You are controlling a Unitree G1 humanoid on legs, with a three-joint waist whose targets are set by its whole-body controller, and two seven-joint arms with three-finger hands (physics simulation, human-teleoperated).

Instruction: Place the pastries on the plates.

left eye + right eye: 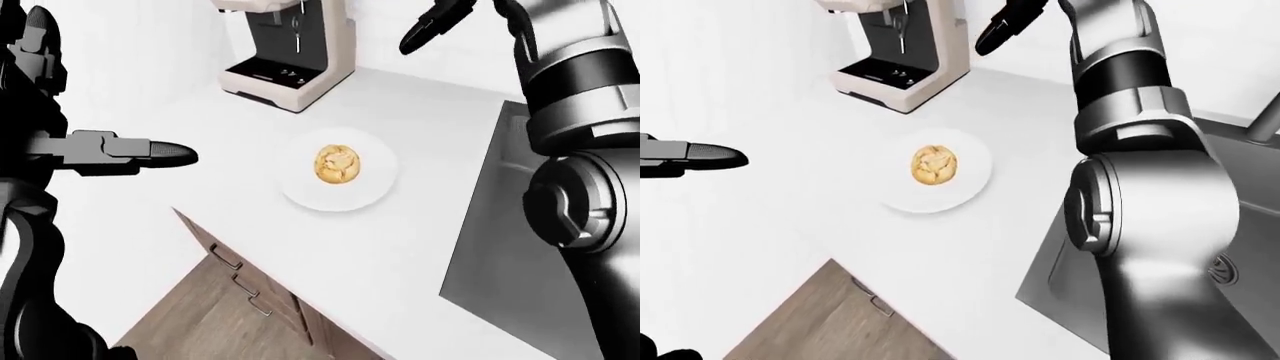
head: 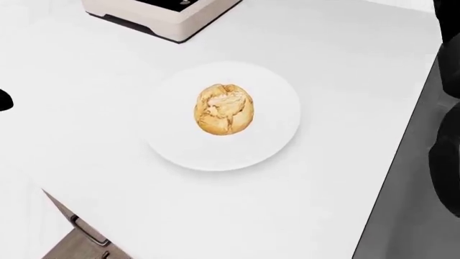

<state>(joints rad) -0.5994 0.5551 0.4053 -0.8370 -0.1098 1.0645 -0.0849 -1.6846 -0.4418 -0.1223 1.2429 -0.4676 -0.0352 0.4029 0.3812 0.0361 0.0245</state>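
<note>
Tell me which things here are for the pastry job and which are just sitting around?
For the job:
pastry, already lying on its plate
plate
right hand, raised, holding nothing
left hand, off to the left

Just there:
coffee machine
sink
drawers

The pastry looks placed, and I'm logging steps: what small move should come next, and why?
Probably draw the right hand clear of the counter: the pastry lies alone on the plate, and that empty hand hangs above, near the coffee machine. No other pastry shows.

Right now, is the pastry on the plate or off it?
On it. The pastry sits near the middle of the white plate, with bare rim all around; neither hand touches it.
</note>
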